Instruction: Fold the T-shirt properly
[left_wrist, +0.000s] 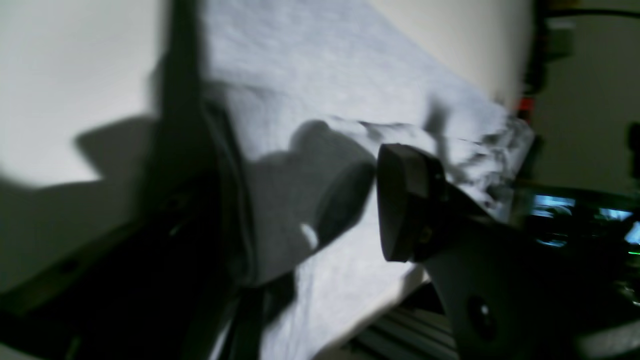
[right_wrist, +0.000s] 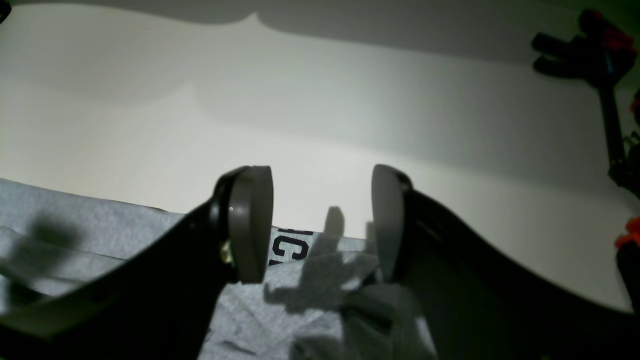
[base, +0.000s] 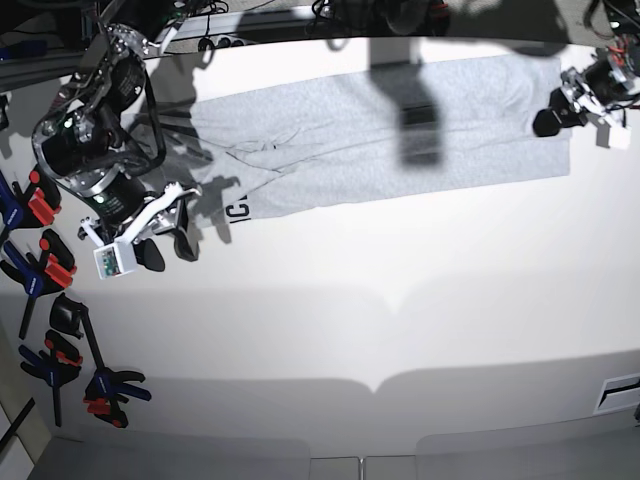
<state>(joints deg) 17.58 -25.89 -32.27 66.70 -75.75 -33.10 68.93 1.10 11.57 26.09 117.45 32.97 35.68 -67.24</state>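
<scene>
My left wrist view is blurry and dark, but the T-shirt (base: 380, 130) lies stretched along the surface's (base: 400, 300) far edge, my left fingers (base: 570, 105) spread wide at one end, my right fingers (right_wrist: 320, 220) wide over the lettered end, holding nothing.

Only cut-off dark letters, seemingly "IC", show on the T-shirt (right_wrist: 287, 247) near its edge.

T-shirt (base: 400, 140) — heather grey, dark lettering — white table (base: 400, 300).
</scene>
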